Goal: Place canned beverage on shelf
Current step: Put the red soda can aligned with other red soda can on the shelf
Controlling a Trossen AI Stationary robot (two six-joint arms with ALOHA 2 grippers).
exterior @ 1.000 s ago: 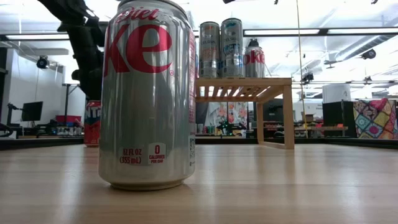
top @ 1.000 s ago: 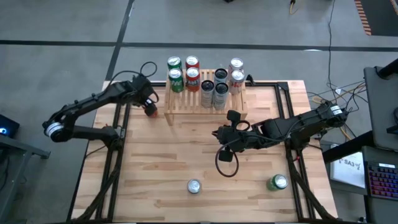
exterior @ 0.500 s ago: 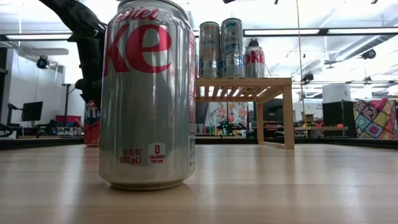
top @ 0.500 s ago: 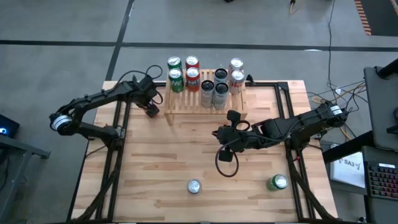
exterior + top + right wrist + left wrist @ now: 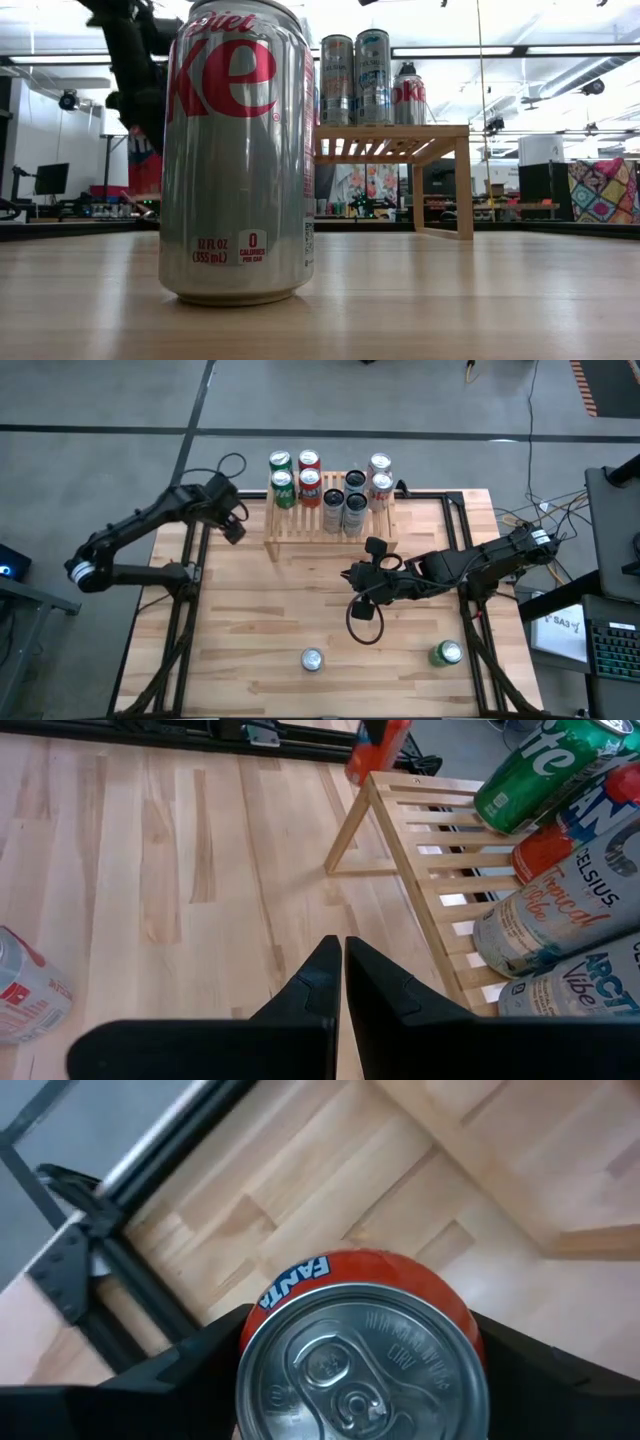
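Note:
My left gripper [image 5: 232,526] is shut on an orange Fanta can [image 5: 362,1370], left of the shelf's left end. The can also shows in the low view [image 5: 144,162] and the right wrist view [image 5: 376,750]. The shelf [image 5: 300,532], a low light-wood slatted rack, stands at the table's far edge with several cans on it [image 5: 345,495]. My right gripper [image 5: 352,576] is shut and empty near the table's middle, its fingertips together in its wrist view [image 5: 340,948]. My left gripper pinches the can's side wall [image 5: 252,1325] just below the top rim between its two fingers [image 5: 170,1375], one on each side. The fingers come from above, pointing down. The can is upright, its top up, lifted clear of the table.
A silver Diet Coke can [image 5: 312,659] stands near the table's front edge, filling the low view [image 5: 240,150]. A green can [image 5: 447,653] stands at the front right. Bare wood lies between the shelf and these cans.
My left gripper has risen and drawn a little toward the table's far left, and has now shut on the orange can. The can stood on the table before and is now lifted clear, still upright.

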